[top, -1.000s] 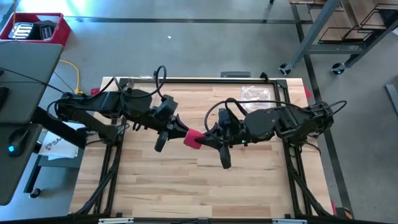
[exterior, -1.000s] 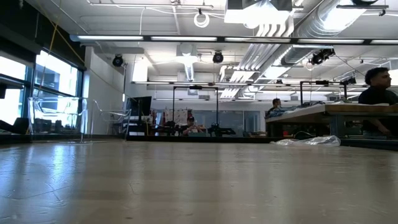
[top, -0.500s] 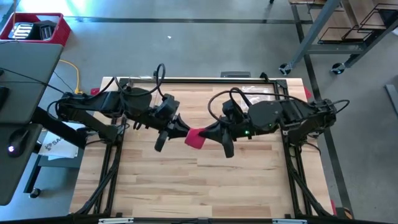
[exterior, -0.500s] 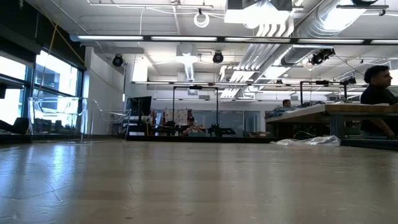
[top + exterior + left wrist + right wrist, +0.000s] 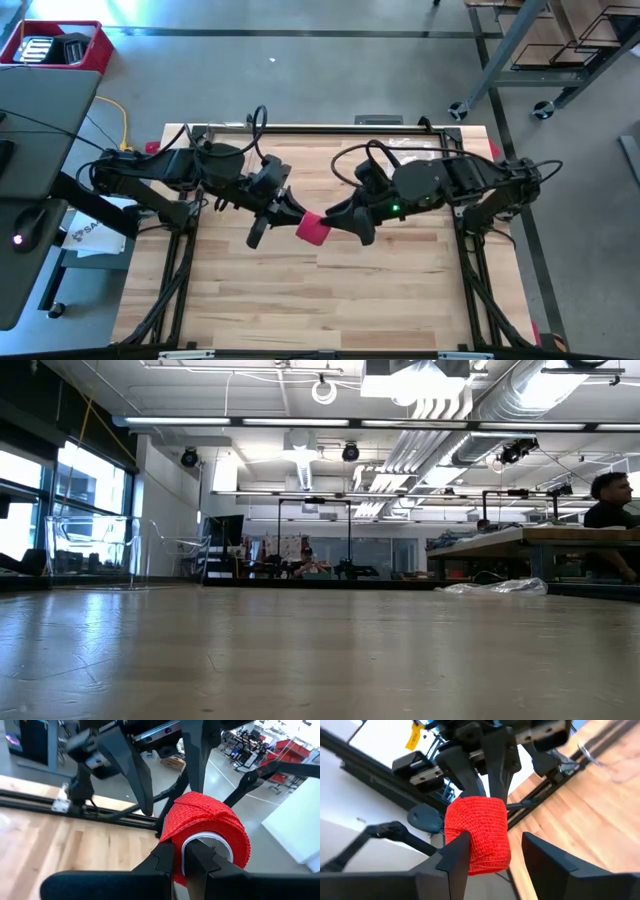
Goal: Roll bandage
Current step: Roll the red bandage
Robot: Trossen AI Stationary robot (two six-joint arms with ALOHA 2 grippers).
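High view showed the bandage (image 5: 313,228) as a small red roll held above the worktop (image 5: 320,300), between the two end effectors. The left end effector (image 5: 287,211) was clamped shut on the roll's white core, the ribbed, crinkly red fabric wound snugly around it. The right end effector (image 5: 338,216), still closed a second earlier, had just spread its fingers (image 5: 455,855); they stood either side of the bandage, one seemingly brushing the roll and the other apart from it, though contact was hard to judge. That release probably meant a regrasp between winding turns, or that the rolling was all but finished, since no loose tail showed. A crinkled clear plastic bag (image 5: 412,150) lay beyond the bandage, near the worktop's far edge. The worktop itself was pale, jointed wood.
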